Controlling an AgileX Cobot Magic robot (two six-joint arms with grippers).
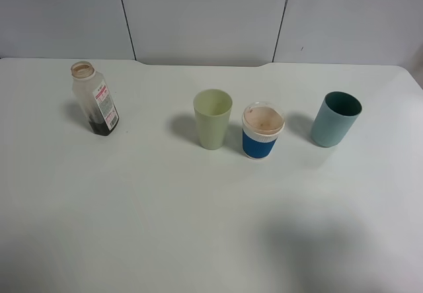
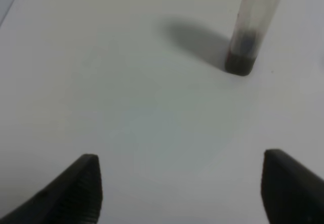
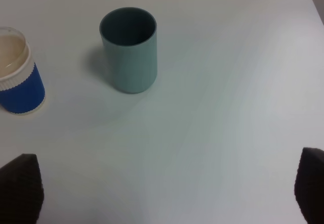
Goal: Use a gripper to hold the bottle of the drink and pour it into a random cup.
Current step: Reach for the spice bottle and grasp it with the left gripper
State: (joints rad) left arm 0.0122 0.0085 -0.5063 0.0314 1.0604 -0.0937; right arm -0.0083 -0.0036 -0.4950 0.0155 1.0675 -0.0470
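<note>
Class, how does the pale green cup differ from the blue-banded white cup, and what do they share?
The pale green cup is plain, one colour; the blue-banded cup is white with a blue sleeve. The green cup stands taller, the banded one shorter. Both stand upright, side by side.

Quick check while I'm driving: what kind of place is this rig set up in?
Probably a lab or test bench, not a kitchen: a white table, plain grey wall panels behind it, and only a bottle, a yellow-green cup, a blue-banded cup and a teal cup lined up.
</note>
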